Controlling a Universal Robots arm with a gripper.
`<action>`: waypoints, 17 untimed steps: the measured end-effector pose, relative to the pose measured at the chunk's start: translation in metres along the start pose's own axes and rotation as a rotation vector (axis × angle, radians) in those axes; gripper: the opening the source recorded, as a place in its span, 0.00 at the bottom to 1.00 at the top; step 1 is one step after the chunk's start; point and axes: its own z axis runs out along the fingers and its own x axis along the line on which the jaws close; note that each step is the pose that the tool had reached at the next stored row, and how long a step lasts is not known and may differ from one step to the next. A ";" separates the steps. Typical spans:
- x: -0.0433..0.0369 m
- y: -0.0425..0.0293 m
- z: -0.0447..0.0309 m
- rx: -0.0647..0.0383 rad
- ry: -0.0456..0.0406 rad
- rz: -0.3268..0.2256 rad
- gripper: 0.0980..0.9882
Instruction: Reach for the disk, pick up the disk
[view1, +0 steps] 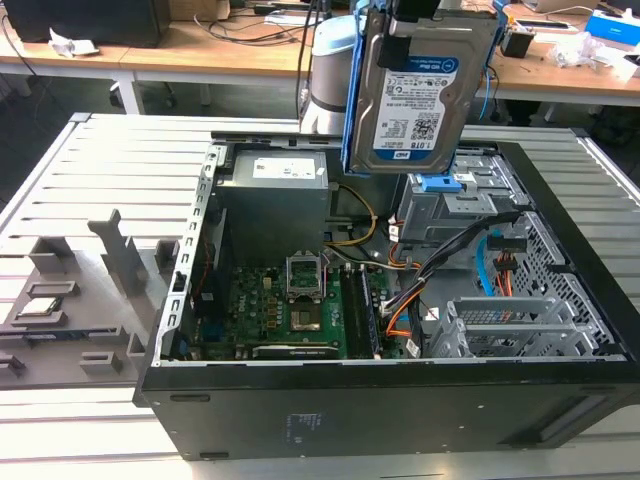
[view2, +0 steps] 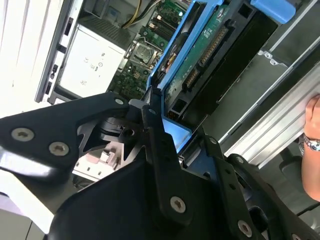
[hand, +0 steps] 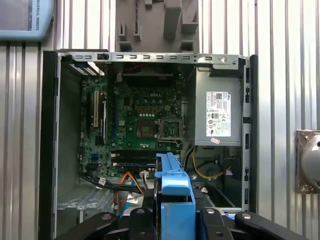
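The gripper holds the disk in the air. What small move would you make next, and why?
Probably a short sideways move toward the exterior camera's side, with the grip shut. In the exterior view the disk hangs upright from the gripper, and its lower edge appears well above the blue-tabbed drive cage in the open computer case. The disk is likely already high enough to clear the cage in sideways travel.
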 end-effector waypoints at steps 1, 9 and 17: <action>0.0015 0.0000 0.0000 0.000 0.0000 0.000 0.30; 0.0179 0.0001 0.0002 0.000 0.0000 0.000 0.30; 0.0302 0.0002 0.0004 0.000 0.0000 0.000 0.30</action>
